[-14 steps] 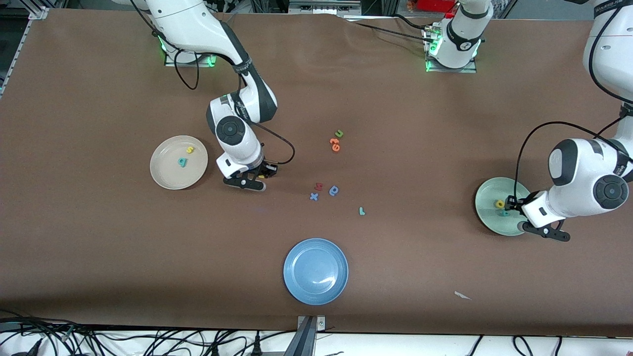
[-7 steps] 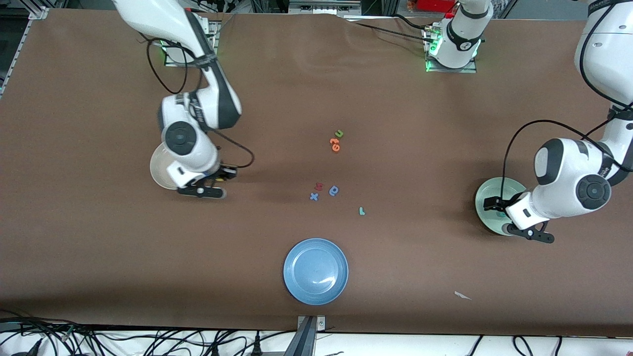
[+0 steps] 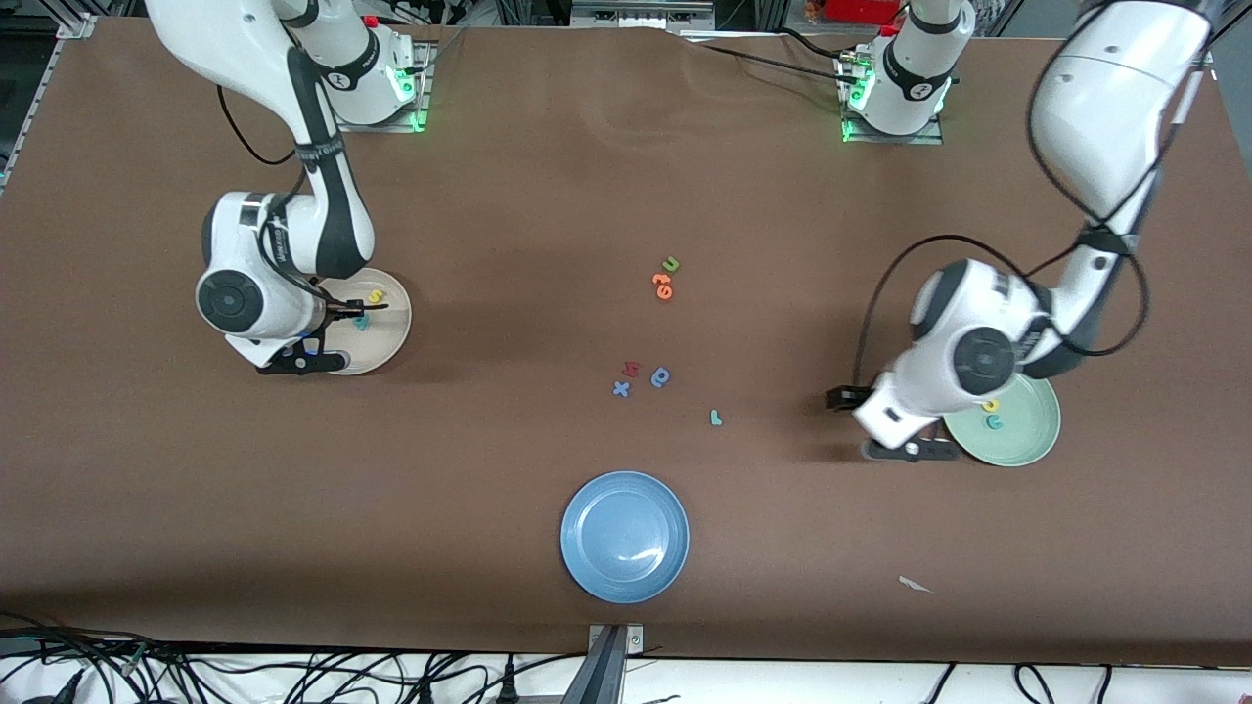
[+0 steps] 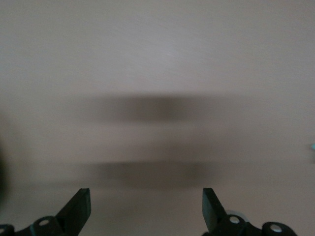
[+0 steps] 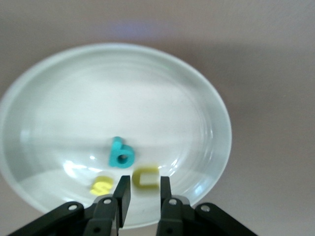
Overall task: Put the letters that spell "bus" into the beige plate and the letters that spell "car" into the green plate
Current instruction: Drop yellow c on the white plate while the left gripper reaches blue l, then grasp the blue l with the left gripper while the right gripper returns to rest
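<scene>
The beige plate (image 3: 393,334) (image 5: 98,88) holds a teal "b" (image 3: 362,321) (image 5: 120,153), a yellow "s" (image 3: 377,296) (image 5: 101,185) and a yellow "u" (image 5: 145,177). My right gripper (image 3: 337,318) (image 5: 141,194) hangs low over this plate. Its jaws stand slightly open, with the "u" just off their tips. The green plate (image 3: 1037,445) holds a yellow "a" (image 3: 990,404) and a teal "c" (image 3: 995,422). A teal "r" (image 3: 716,418) lies on the table near the middle. My left gripper (image 3: 885,430) (image 4: 146,206) is wide open and empty over bare table beside the green plate.
A blue plate (image 3: 624,536) sits near the front edge. Loose letters lie mid-table: a green "u" (image 3: 671,264), orange letters (image 3: 663,286), a red letter (image 3: 631,369), a blue "x" (image 3: 620,389) and a blue round letter (image 3: 661,376). A paper scrap (image 3: 915,585) lies toward the left arm's end.
My right arm swung from mid-table to over the beige plate and its jaws eased apart. My left gripper opened wide and moved off the green plate toward the table's middle.
</scene>
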Motion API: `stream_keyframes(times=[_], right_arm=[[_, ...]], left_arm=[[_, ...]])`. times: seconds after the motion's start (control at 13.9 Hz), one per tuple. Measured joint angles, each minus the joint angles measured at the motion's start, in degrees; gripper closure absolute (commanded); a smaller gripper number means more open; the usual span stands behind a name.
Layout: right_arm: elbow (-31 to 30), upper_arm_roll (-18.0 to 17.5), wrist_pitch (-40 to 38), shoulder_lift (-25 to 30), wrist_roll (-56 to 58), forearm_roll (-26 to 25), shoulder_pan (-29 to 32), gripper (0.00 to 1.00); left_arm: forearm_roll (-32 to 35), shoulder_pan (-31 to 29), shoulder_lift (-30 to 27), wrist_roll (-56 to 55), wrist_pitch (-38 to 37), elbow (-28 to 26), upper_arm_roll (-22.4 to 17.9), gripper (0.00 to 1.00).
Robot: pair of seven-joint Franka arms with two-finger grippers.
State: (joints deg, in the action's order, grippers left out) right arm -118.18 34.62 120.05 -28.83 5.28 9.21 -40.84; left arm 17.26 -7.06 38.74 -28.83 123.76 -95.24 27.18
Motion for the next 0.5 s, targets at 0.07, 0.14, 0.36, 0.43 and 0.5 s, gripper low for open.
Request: stream_keyframes(times=[0.07,0.14,0.36,0.43,0.5], right_arm=[[0.2,-0.2,0.1,-1.3,0.0,0.0,-0.1,0.0],[0.6,-0.3,-0.1,-1.9,0.0,0.0,-0.3,0.0],[5.0,-0.3,-3.8,-0.7,0.0,0.0,-0.7,0.0],[7.7,-0.1,-6.4,0.3,0.0,0.0,-0.7,0.0],[10.7,0.1,-9.1,1.2,0.0,0.0,-0.7,0.0]], left_arm=[[0.0,2.4,0.7,-3.9,0.1,0.8,0.0,0.0],[0.0,4.6,1.5,-7.5,0.2,2.2,-0.1,0.0],[0.0,9.5,4.8,-15.3,0.2,7.8,-0.2,0.01],[0.0,10.8,6.3,-17.2,0.2,10.0,-0.4,0.01],[0.0,12.3,8.0,-19.1,0.3,12.4,-0.9,0.01]])
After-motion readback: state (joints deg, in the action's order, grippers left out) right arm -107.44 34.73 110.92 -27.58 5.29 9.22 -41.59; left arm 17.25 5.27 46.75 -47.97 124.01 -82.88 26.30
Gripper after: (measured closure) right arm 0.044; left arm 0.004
